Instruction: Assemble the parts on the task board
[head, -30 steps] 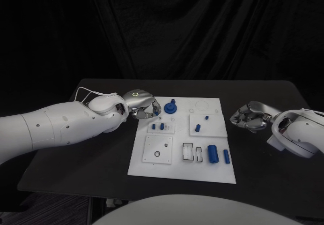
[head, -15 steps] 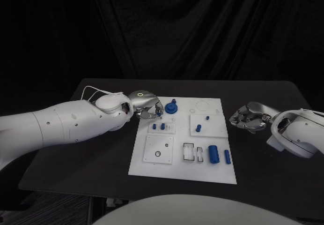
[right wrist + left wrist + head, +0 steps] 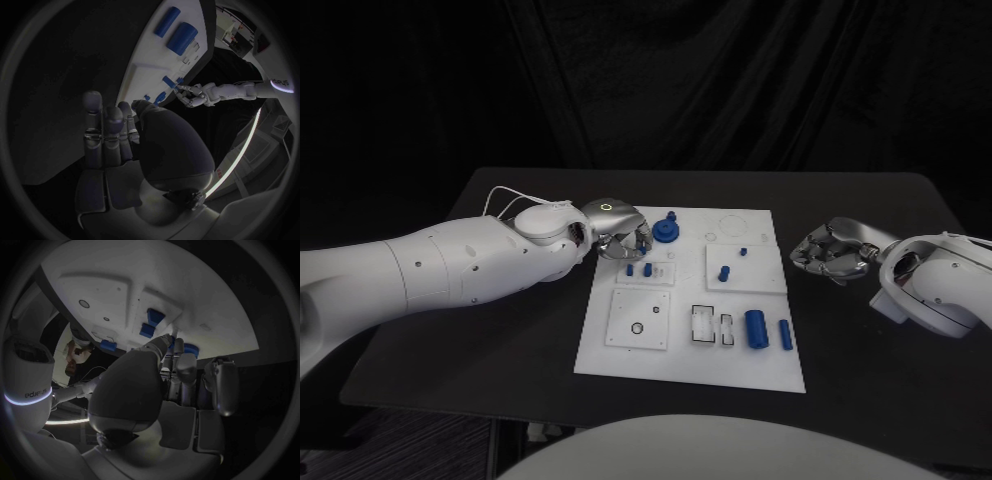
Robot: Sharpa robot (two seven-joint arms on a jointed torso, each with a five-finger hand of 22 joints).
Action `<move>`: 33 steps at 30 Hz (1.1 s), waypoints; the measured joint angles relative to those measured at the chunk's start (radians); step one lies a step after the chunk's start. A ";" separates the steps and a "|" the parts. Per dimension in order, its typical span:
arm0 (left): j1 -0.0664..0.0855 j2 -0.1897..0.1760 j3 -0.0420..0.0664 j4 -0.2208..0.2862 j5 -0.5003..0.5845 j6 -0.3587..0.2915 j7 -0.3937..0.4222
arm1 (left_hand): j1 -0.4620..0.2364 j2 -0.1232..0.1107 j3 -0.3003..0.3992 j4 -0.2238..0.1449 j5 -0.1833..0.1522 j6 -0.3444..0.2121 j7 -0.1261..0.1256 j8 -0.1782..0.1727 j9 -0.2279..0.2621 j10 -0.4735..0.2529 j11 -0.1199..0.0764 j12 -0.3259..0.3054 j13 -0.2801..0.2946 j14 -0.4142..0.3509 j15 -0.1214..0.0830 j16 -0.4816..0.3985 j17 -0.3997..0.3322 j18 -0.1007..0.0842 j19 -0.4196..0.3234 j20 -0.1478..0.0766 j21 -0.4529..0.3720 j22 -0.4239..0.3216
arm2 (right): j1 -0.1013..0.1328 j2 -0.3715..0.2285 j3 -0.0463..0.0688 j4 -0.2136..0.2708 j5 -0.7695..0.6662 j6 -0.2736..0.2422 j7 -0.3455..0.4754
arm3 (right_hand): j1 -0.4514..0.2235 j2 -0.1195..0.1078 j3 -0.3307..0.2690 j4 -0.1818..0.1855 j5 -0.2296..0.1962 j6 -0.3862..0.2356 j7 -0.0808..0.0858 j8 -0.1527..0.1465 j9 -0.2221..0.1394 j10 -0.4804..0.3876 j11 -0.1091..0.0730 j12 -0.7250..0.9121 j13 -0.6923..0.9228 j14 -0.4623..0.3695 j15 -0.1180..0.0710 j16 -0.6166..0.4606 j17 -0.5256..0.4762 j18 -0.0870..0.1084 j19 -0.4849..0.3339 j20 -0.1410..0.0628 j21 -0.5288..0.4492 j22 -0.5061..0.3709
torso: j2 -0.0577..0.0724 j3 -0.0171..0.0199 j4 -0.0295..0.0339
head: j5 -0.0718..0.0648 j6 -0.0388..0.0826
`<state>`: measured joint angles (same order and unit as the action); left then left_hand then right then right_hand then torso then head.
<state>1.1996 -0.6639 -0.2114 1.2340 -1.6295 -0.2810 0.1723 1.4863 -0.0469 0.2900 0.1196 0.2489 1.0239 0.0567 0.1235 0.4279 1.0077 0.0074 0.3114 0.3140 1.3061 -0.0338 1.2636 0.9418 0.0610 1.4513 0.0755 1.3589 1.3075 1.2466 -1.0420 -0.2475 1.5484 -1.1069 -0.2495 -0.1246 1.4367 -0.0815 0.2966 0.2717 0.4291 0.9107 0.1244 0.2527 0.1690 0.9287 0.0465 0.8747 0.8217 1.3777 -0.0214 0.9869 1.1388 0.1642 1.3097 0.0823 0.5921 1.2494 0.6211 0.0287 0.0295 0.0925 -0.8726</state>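
Note:
The white task board (image 3: 733,352) lies in the middle of the table. A round blue part with a small peg just behind it stands near its far left corner. My left hand (image 3: 619,233) is over that corner, its fingertips (image 3: 177,347) right beside the round part (image 3: 189,350); I cannot tell whether they hold anything. Two small blue pegs (image 3: 638,269) stand just in front of the hand. My right hand (image 3: 829,251) hovers off the board's right edge, fingers loosely bent with nothing in them (image 3: 106,140).
A thick blue cylinder (image 3: 754,328) and a slimmer one (image 3: 783,335) lie at the board's near right. Another blue peg (image 3: 723,272) stands on the middle right plate. Black table (image 3: 473,340) surrounds the board on every side.
My left arm and hand have moved a little to the right, further over the board's far left corner and closer to the round blue part. The right hand has stayed put.

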 measured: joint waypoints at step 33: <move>-0.006 0.025 0.000 -0.023 0.000 0.001 -0.026 | -0.001 -0.002 0.011 -0.011 0.005 -0.006 0.004 -0.012 -0.002 0.016 0.008 0.001 0.005 -0.004 0.004 -0.005 -0.012 0.000 0.000 0.000 -0.004 0.000 | 0.000 0.003 0.000 -0.005 0.000 0.010 -0.001 | 0.000 0.000 0.003 0.003 0.000 0.000 0.000 0.000 -0.001 0.000 0.000 -0.004 -0.003 0.000 0.000 -0.005 -0.006 0.000 -0.007 0.000 -0.012 -0.002 | -0.001 0.0002 0.0003 | 0.002 0.000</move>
<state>1.1933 -0.6387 -0.2116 1.2109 -1.6297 -0.2804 0.1467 1.4851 -0.0485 0.3011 0.1086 0.2543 1.0181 0.0609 0.1119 0.4258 1.0233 0.0157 0.3126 0.3192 1.3025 -0.0302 1.2584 0.9302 0.0610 1.4512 0.0755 1.3549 1.3074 1.2465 -1.0392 -0.2475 1.5438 -1.1069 -0.2398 -0.1257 1.4367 -0.0815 0.2994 0.2745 0.4291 0.9107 0.1244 0.2527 0.1682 0.9288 0.0465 0.8709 0.8189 1.3777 -0.0214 0.9820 1.1332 0.1641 1.3026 0.0823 0.5806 1.2473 0.6204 0.0289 0.0298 0.0942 -0.8726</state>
